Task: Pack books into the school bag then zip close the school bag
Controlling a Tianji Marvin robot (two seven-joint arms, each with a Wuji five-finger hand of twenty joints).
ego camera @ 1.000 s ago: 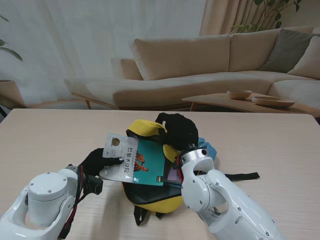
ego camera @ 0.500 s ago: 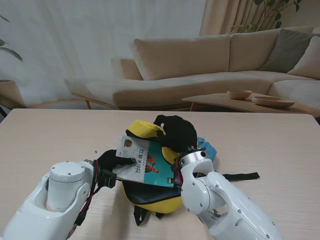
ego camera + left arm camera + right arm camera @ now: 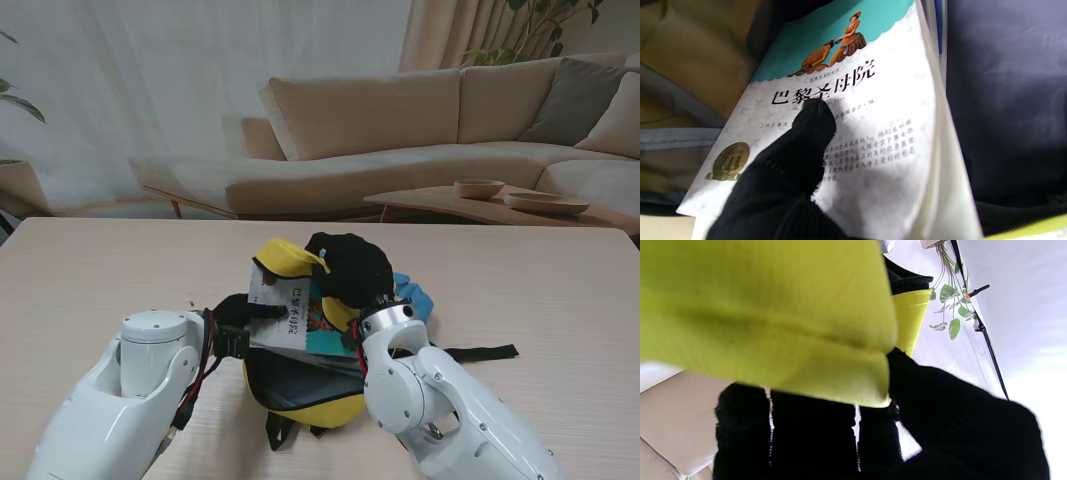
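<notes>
Over the last second we have carried the book (image 3: 297, 318) from out in front of the bag's mouth to partly inside it: less of the cover shows now, and our left arm has swung in close against the yellow school bag (image 3: 300, 395). So this book is nearly packed, though its near end still sticks out and the zip is not yet touched.

Our left hand (image 3: 243, 316) grips the book, one black-gloved finger (image 3: 813, 123) pressed flat on the cover. Just past that fingertip lies the printed title of the book. Our right hand (image 3: 350, 268) is closed on the yellow flap (image 3: 773, 320), holding the opening up and away from the bench (image 3: 100, 270); the book slides in beneath that hand.

The cover reads "巴黎圣母院" in large black characters, under a teal band with a picture of a woman in orange and a crouching figure. A gold seal sits near our palm; the smaller print is too blurred to read.
</notes>
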